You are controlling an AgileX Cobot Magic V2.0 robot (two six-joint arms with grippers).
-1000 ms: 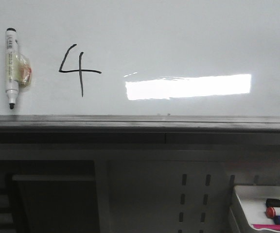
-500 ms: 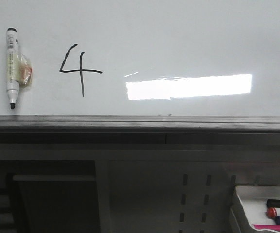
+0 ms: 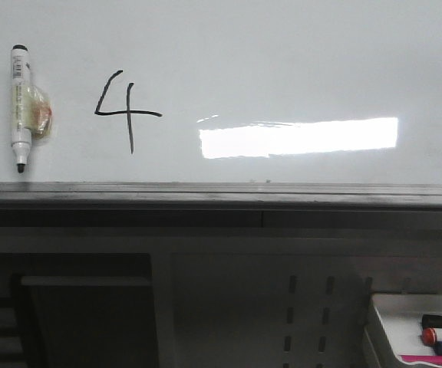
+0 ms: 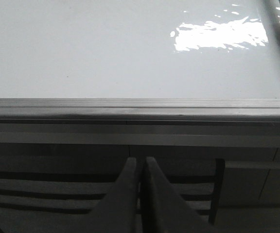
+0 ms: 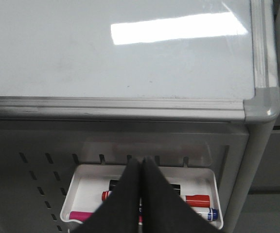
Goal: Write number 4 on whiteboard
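A thin black number 4 [image 3: 125,110] is drawn on the whiteboard [image 3: 282,61], left of the bright glare. A black-tipped marker [image 3: 19,107] lies on the board at the far left, tip toward the near edge rail, with a small yellowish lump taped to it. My left gripper [image 4: 140,161] is shut with nothing in it, below the whiteboard [image 4: 106,48] rail. My right gripper [image 5: 141,160] is shut and empty too, over the white tray [image 5: 79,182] of markers, below the whiteboard [image 5: 130,63] corner. Neither gripper shows in the front view.
The dark grey edge rail [image 3: 221,193] runs along the board's near side. The white tray [image 3: 382,314] at the lower right holds black, red, blue and pink markers [image 5: 198,200]. A perforated grey panel [image 3: 305,307] sits under the rail.
The front view has shifted very slightly; the 4 and the marker stay where they were on the board.
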